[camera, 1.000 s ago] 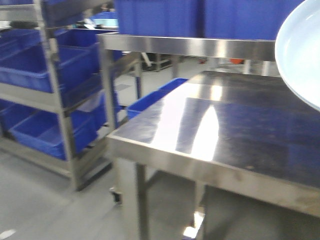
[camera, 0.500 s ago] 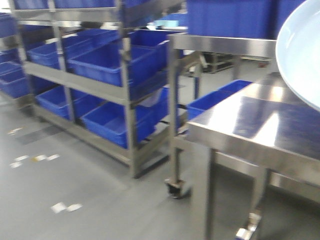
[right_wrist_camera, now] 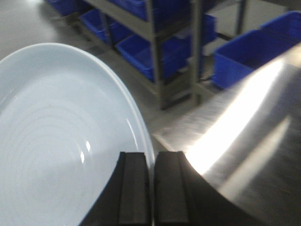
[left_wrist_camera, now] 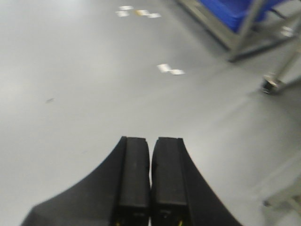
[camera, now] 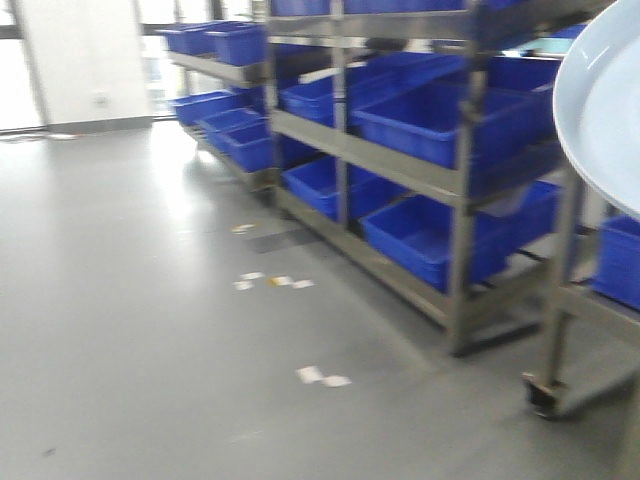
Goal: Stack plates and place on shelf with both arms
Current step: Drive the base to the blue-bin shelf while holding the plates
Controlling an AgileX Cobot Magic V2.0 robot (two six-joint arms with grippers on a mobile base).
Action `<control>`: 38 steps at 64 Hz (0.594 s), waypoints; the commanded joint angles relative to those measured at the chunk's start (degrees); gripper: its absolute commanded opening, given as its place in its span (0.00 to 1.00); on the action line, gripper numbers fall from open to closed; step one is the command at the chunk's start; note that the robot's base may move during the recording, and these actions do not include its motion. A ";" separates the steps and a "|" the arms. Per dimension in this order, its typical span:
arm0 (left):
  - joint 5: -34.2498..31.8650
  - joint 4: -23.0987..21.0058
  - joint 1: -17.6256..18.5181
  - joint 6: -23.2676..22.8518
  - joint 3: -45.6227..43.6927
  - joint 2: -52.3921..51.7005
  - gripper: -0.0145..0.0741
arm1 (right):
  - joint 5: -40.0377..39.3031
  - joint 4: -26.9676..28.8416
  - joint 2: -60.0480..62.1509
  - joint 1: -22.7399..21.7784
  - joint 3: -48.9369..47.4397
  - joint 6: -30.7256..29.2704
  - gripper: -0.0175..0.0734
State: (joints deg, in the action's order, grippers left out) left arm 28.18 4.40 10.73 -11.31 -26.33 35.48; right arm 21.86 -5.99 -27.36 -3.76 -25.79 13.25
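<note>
I'm pinching the rim of the pale bluish-white round shallow plate [right_wrist_camera: 51, 141] w/ my right jaws: they're closing tight on its edge, w/ the rim running in between them. The plate is spreading out to the left of the jaws and is tilting, w/ faint concentric rings showing inside. It's hanging in the air beside the shiny stainless-steel tabletop [right_wrist_camera: 254, 141], which is lying to the right of the jaws. I can't tell if plate and tabletop are touching. In the front view the plate's curved edge is poking in at the upper right.

My left jaws are pressing together w/ nothing btwn them. They're hanging above the smooth grey floor [left_wrist_camera: 70, 70]. A few small white scraps [left_wrist_camera: 170, 69] are lying on the floor ahead of them.

A grey metal rack [camera: 462, 260] is standing along the right of the front view, carrying blue plastic bins [camera: 430, 125] on its shelves. A small castor wheel [camera: 543, 395] is resting on the floor near the bottom right, under another metal leg.
</note>
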 commanded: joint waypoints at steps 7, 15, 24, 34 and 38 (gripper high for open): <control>-4.15 0.12 -0.01 -0.52 -1.68 -0.13 0.27 | -5.46 -0.42 0.00 -0.28 -1.60 -0.15 0.26; -4.15 0.12 -0.01 -0.52 -1.68 -0.13 0.27 | -5.46 -0.42 0.00 -0.28 -1.60 -0.15 0.26; -3.91 0.12 -0.01 -0.52 -1.68 -0.13 0.27 | -5.46 -0.42 0.00 -0.28 -1.60 -0.15 0.26; -3.40 0.12 -0.01 -0.52 -1.68 -0.13 0.27 | -5.46 -0.42 0.00 -0.28 -1.60 -0.15 0.26; -3.40 0.12 -0.01 -0.52 -1.68 -0.13 0.27 | -5.46 -0.42 0.00 -0.28 -1.60 -0.15 0.26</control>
State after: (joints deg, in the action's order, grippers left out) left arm 28.66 4.40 10.73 -11.31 -26.33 35.15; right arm 21.86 -5.99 -27.36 -3.76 -25.79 13.25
